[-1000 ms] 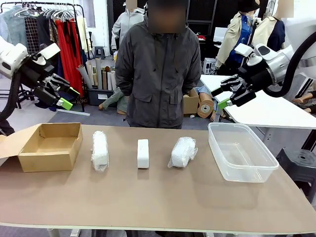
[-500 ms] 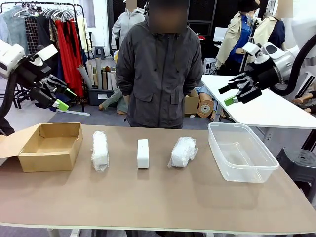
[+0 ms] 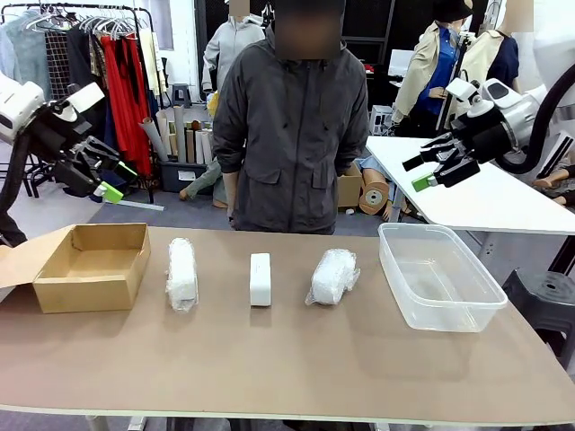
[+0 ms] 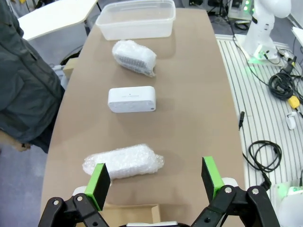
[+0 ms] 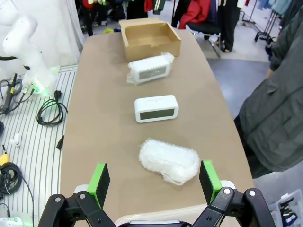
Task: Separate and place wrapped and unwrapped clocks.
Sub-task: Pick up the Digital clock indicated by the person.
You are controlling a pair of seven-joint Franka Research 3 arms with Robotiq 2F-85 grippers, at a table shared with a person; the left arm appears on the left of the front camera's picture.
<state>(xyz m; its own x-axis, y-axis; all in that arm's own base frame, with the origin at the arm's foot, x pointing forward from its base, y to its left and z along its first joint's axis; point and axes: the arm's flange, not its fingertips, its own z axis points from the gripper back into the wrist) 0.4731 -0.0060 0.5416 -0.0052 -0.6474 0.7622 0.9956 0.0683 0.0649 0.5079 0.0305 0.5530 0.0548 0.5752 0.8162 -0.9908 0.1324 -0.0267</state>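
Three clocks lie in a row across the brown table. A wrapped clock (image 3: 181, 273) (image 4: 124, 162) (image 5: 148, 68) in crinkly plastic is on the left, a bare white clock (image 3: 260, 278) (image 4: 132, 99) (image 5: 156, 108) in the middle, and a second wrapped clock (image 3: 333, 275) (image 4: 134, 56) (image 5: 169, 160) on the right. My left gripper (image 3: 110, 180) (image 4: 156, 178) hangs open high above the cardboard box, holding nothing. High over the plastic tub, my right gripper (image 3: 419, 172) (image 5: 154, 179) is also open with nothing in it.
An open brown cardboard box (image 3: 92, 267) (image 5: 150, 38) sits at the table's left end, a clear plastic tub (image 3: 437, 276) (image 4: 136, 19) at its right end. A person in a dark jacket (image 3: 289, 135) stands at the far side behind the middle clock.
My right gripper has drawn back to the right. The left gripper has shifted slightly left. The clocks have not moved.
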